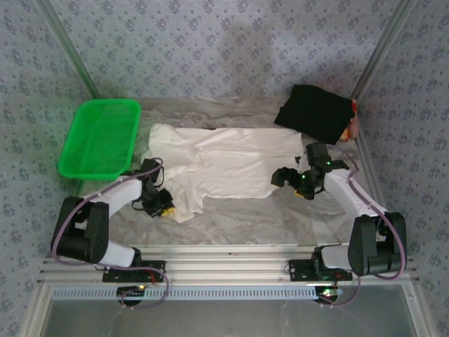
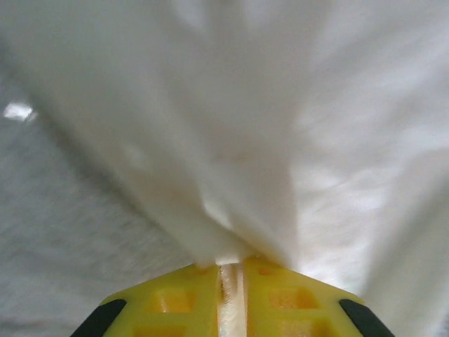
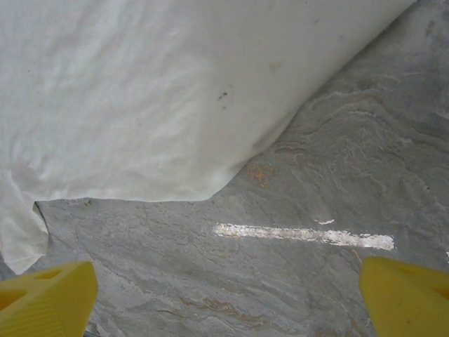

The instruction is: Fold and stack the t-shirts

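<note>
The large off-white t-shirt (image 1: 231, 165) lies spread across the middle of the table, rumpled at its near left corner. At that corner my left gripper (image 1: 163, 205) is shut on the shirt. In the left wrist view the yellow fingers (image 2: 175, 302) pinch a fold of the white cloth (image 2: 280, 105). The black t-shirt (image 1: 314, 112) sits bunched at the back right. My right gripper (image 1: 289, 184) hovers open by the off-white shirt's right edge. Its yellow fingertips (image 3: 49, 298) stand wide apart over bare table, with the cloth's edge (image 3: 140, 91) just ahead.
A green plastic basket (image 1: 98, 137) stands at the back left. A small reddish object (image 1: 353, 126) lies beside the black shirt at the right edge. The grey table surface (image 3: 316, 175) is bare in front of the shirt, up to the metal rails (image 1: 224, 263).
</note>
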